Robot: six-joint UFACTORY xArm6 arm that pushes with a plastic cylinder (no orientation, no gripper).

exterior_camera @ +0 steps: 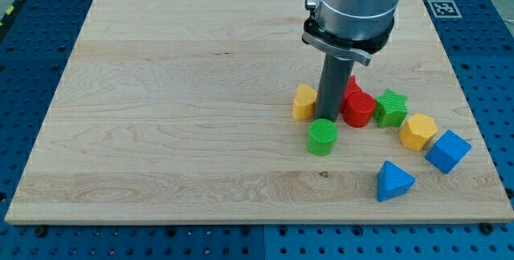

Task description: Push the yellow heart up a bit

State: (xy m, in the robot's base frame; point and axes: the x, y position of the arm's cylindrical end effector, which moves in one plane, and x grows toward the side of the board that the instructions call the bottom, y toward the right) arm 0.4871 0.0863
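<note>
My tip (328,119), a bare rod with no jaws to open or close, sits at three o'clock of the yellow heart (303,103), so pushing from here risks sliding it sideways or nudging the green cylinder (321,136) at six.

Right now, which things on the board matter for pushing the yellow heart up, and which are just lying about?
In the job:
yellow heart
my tip, just right of the heart, above the green cylinder

Lying about:
green cylinder
red cylinder
green star
yellow hexagon
blue cube
blue triangle
</note>
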